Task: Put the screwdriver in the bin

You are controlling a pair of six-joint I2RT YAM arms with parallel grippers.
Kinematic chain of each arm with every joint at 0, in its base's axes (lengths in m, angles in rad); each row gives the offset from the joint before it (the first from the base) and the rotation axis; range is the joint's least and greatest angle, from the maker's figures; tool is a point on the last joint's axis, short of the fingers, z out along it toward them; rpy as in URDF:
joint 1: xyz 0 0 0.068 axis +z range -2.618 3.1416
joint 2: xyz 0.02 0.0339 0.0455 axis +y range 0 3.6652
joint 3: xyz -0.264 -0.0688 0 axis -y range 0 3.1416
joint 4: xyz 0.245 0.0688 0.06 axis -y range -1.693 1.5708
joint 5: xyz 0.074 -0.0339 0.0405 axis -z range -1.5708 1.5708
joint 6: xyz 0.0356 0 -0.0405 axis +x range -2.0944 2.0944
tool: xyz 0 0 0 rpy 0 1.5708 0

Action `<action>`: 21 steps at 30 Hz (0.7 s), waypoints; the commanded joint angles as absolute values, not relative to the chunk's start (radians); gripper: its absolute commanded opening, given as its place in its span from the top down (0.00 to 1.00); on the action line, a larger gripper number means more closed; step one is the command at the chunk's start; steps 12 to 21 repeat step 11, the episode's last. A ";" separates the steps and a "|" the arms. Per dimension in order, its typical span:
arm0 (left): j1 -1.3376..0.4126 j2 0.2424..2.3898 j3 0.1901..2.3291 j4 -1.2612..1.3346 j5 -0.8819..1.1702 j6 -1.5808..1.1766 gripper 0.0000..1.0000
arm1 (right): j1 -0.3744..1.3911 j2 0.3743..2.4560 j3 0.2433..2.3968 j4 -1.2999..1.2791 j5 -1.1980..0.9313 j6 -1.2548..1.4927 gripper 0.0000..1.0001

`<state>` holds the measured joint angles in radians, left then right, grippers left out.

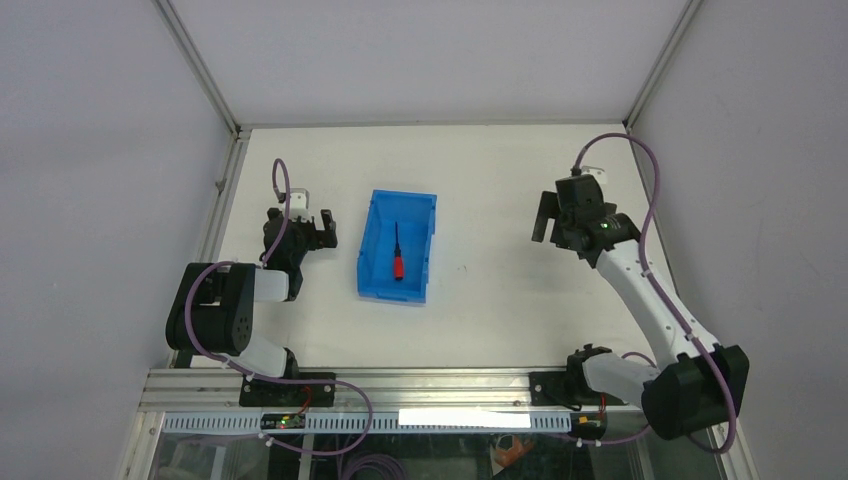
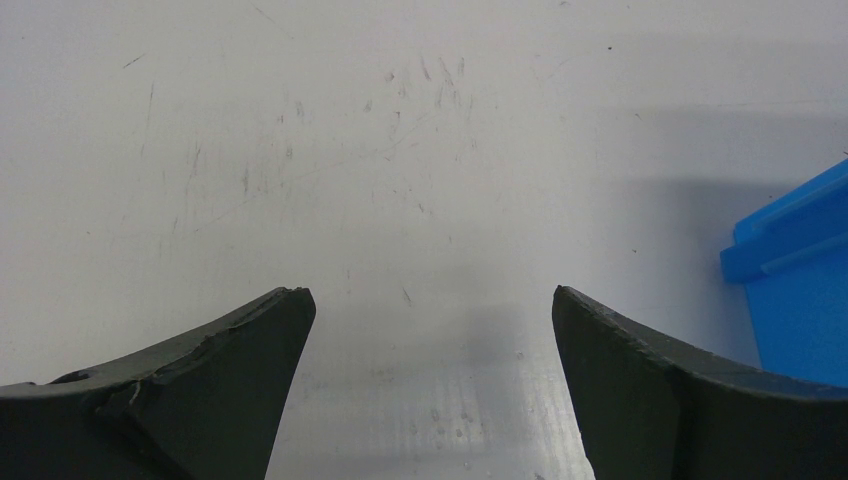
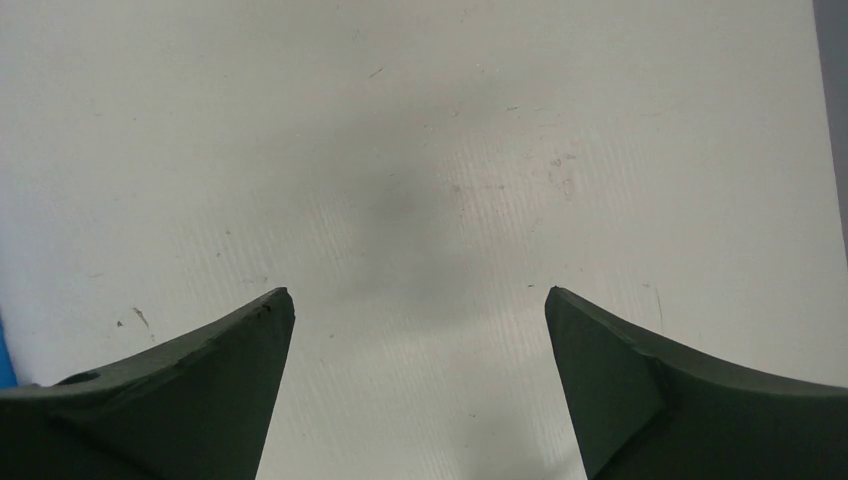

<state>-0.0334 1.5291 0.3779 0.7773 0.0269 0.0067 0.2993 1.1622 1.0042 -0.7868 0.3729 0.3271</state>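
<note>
Left hand (image 2: 430, 300), closest in its wrist view: fingers spread wide, nothing between them, bare table (image 2: 400, 150) beneath. Right hand (image 3: 417, 295): likewise spread wide and empty, over bare table.

Task status: the screwdriver (image 1: 398, 260) lies flat on the floor of the bin (image 1: 367, 250), red handle toward the near wall, shaft pointing to the far wall, wholly inside the walls. Neither hand touches it. Placement is judged complete; at most, parking the arms remains.

Clearances:
- The left hand stands just beside the bin's left wall, and a blue corner of the bin shows at the right edge of its wrist view. A sweep to the right would likely nudge the bin.
- On the left hand's other side, only a narrow strip of table runs to the frame rail (image 1: 222, 220).
- The right hand is well apart from the bin, with broad open table between them.
- The enclosure wall (image 1: 740, 200) stands near the right hand's outer side, so room to retreat is better toward the near edge.
</note>
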 commanded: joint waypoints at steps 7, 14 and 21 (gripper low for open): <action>-0.040 1.508 0.382 0.805 0.032 -0.011 0.01 | 0.288 0.982 0.961 -0.677 0.301 0.269 0.06; -0.040 1.506 0.383 0.805 0.032 -0.011 0.01 | 0.288 0.967 0.954 -0.675 0.283 0.273 0.04; -0.040 1.506 0.383 0.805 0.032 -0.011 0.01 | 0.288 0.967 0.954 -0.675 0.283 0.273 0.04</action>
